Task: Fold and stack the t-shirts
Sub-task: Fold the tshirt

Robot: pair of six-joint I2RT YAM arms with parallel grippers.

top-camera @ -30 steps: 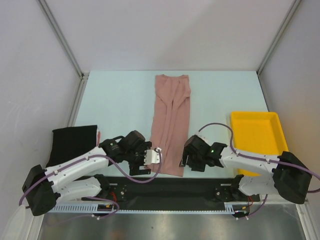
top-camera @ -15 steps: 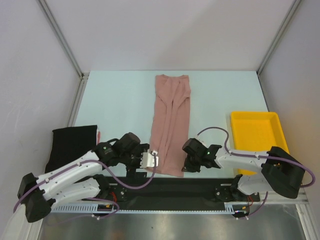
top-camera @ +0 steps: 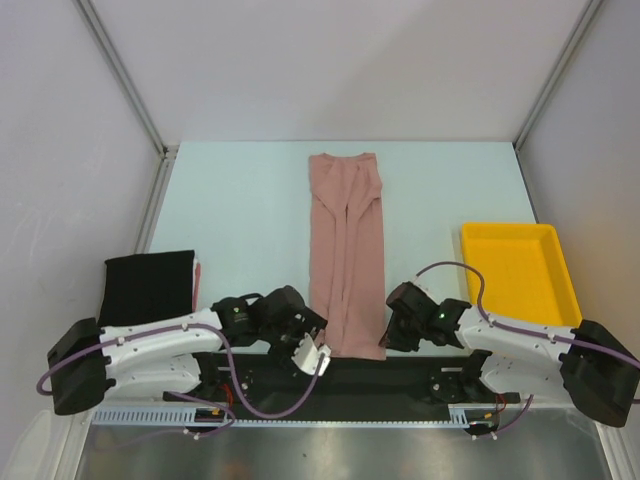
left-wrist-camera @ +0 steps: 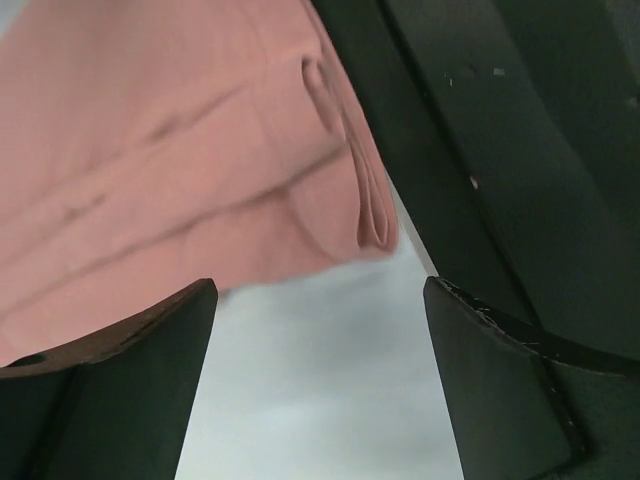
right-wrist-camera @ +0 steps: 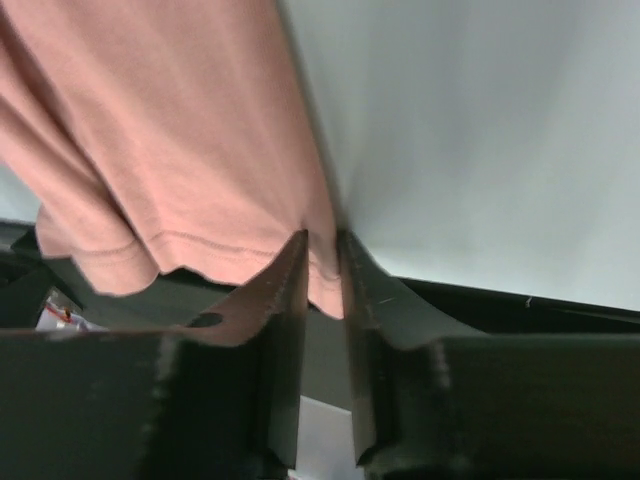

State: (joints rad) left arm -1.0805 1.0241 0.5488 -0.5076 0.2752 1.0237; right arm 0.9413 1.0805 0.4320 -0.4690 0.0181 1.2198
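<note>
Limp, light pink t-shirt [top-camera: 347, 255], likely best pinched at its lower hem corners: right claw [right-wrist-camera: 322, 247] nips one; left claw [left-wrist-camera: 315, 300] gapes open nearby.

A yellow tray [top-camera: 515, 262] (rigid plastic) sits at the pale table's [top-camera: 240, 200] right edge.

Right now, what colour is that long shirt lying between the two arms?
The shirt is dusty pink, with no print showing; the top external view shows it best.
</note>
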